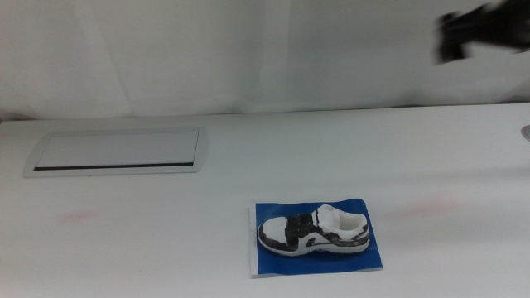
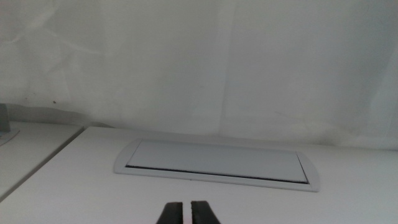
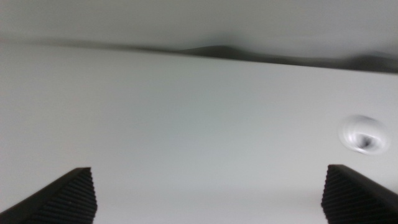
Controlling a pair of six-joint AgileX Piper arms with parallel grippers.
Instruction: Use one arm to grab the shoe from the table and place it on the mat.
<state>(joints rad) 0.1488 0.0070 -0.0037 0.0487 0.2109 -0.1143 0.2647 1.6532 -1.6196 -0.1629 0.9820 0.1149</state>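
Observation:
The white sneaker with black patches (image 1: 315,231) lies on its sole on the deep-blue mat (image 1: 273,257) near the front of the white table (image 1: 273,157), toe toward the left. The right arm shows as a blurred dark shape high at the top right; its gripper (image 1: 451,40) is far above and behind the shoe. In the right wrist view its two dark jaws stand wide apart, and its gripper (image 3: 211,193) holds nothing. The left gripper (image 2: 185,213) is out of the middle view; its jaws are close together and empty, facing the inset panel.
A grey-framed rectangular inset panel (image 1: 116,151) lies in the table at the back left and shows in the left wrist view (image 2: 217,163). A round fitting (image 3: 364,134) shows in the tabletop in the right wrist view. A white sheet hangs behind the table.

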